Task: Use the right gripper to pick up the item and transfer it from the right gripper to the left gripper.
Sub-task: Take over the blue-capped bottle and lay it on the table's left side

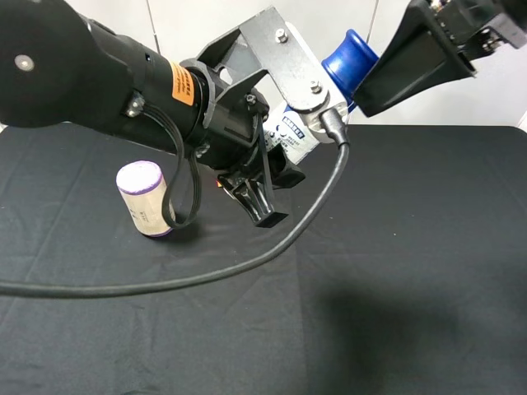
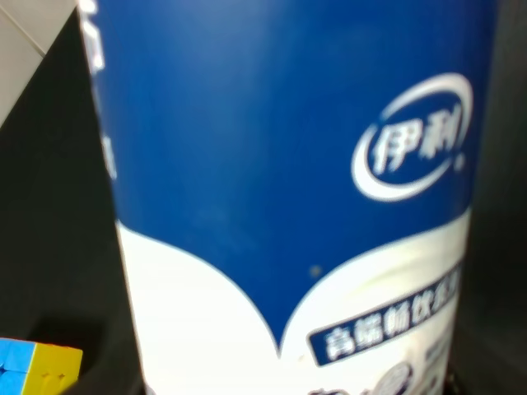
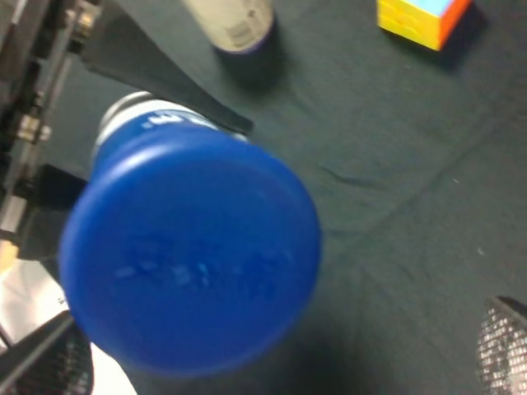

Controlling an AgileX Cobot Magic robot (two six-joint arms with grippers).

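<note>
Handover looks nearly done. The bottle [image 1: 298,136] is clamped in the closed left gripper [image 1: 276,177], off the table [image 1: 412,288]. The right gripper [image 1: 395,74] is wide open around the cap [image 3: 189,255], holding nothing. Remaining: right gripper pulls clear.

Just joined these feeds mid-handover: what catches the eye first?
The blue-capped bottle hangs in mid-air above the black table, clamped in the left gripper. The right gripper stands open by its cap, upper right in the high view. A purple-topped canister rests on the table's left side.
</note>
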